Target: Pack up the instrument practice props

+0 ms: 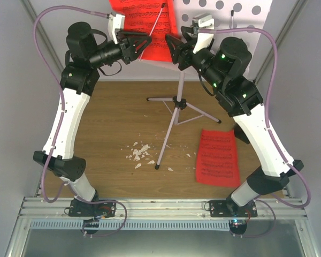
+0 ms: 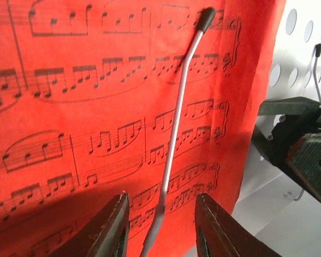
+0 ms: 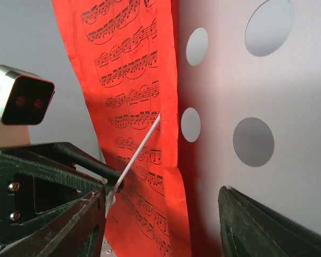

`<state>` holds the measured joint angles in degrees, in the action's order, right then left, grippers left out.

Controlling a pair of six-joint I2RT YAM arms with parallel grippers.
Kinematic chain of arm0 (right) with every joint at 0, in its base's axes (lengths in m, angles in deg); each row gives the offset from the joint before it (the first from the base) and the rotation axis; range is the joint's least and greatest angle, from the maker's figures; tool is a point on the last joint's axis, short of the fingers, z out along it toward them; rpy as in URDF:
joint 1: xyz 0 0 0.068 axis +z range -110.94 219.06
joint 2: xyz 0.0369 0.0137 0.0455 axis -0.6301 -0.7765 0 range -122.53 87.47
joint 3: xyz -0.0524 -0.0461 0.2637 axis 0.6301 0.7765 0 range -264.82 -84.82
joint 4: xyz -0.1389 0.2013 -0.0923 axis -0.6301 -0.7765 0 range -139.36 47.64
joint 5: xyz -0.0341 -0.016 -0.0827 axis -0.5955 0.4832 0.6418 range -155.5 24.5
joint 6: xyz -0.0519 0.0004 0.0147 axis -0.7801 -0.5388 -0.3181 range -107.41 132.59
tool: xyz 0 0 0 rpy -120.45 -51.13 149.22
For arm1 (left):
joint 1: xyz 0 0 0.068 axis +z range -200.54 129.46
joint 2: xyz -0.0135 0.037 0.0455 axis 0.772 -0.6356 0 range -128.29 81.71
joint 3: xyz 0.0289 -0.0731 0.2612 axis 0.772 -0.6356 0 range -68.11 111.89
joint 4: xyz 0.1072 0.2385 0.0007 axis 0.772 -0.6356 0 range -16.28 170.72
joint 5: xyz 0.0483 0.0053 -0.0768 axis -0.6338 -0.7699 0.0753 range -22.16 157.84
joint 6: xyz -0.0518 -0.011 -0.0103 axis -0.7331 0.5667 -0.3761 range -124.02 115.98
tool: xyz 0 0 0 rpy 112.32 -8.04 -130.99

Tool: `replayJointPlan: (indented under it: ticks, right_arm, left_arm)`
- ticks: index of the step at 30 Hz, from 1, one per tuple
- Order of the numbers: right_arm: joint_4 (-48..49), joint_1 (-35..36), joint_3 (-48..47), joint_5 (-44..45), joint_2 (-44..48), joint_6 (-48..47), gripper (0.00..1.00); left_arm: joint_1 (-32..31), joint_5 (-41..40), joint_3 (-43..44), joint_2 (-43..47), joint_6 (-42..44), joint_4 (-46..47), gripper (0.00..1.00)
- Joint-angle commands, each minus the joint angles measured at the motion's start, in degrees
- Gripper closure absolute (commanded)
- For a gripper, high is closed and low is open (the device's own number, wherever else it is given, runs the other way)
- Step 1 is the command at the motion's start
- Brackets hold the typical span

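Seen from my remote station: the wooden desk (image 1: 117,118) carries the white music stand (image 1: 177,101), upright on its tripod legs (image 1: 166,142) at centre back. One red sheet of music (image 1: 150,27) rests on its dotted tray (image 1: 246,13). A second red sheet (image 1: 218,156) lies flat on the desk to the right. My left hand (image 1: 143,45), fingers apart, straddles the tray's thin wire page-holder (image 2: 176,123). My right hand (image 1: 174,49) gapes open at the sheet's edge. Near the legs lie white crumbs (image 1: 140,152).

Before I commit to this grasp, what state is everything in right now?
Music stand: upright, legs spread.
Red sheet on tray: behind wire page holder.
Red sheet on table: lying flat.
Left end effector: open, straddling wire page holder.
Right end effector: open, at tray sheet's edge.
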<state>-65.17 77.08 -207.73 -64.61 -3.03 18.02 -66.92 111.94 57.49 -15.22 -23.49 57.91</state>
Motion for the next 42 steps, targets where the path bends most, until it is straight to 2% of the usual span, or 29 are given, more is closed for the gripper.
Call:
replayJointPlan:
  ticks: [1,10,17,23,28,33,42]
  right_arm:
    - [1.94,-0.97,-1.97,0.45,-1.43,0.02,0.42]
    - [2.11,-1.02,-3.98,-0.41,-3.41,0.46,0.51]
    - [1.97,-1.06,-4.94,-0.65,-4.31,0.64,0.63]
    - [1.81,-1.11,-5.48,0.05,-5.01,0.4,0.85]
    - [1.1,-1.17,-5.41,3.76,-4.97,1.32,0.98]
    - [0.97,-1.2,-5.01,6.47,-4.34,1.83,1.0]
    - [2.93,-1.25,-1.92,8.99,-1.64,2.32,0.99]
  left_arm:
    - [-0.27,2.13,3.5,-1.96,-1.01,4.09,0.65]
    - [-2.47,2.75,4.48,-3.74,-1.22,6.11,0.65]
    - [-3.14,2.14,4.62,-3.84,-0.77,7.6,0.79]
    - [-3.23,0.46,2.84,-2.18,2.43,8.02,0.99]
    - [-3.26,0.01,-7.18,2.96,4.98,16.53,1.0]
    - [-3.25,0.46,-15.75,7.37,7.07,26.3,1.0]
    - [-3.23,-0.34,-15.65,6.51,7.0,25.47,1.0]
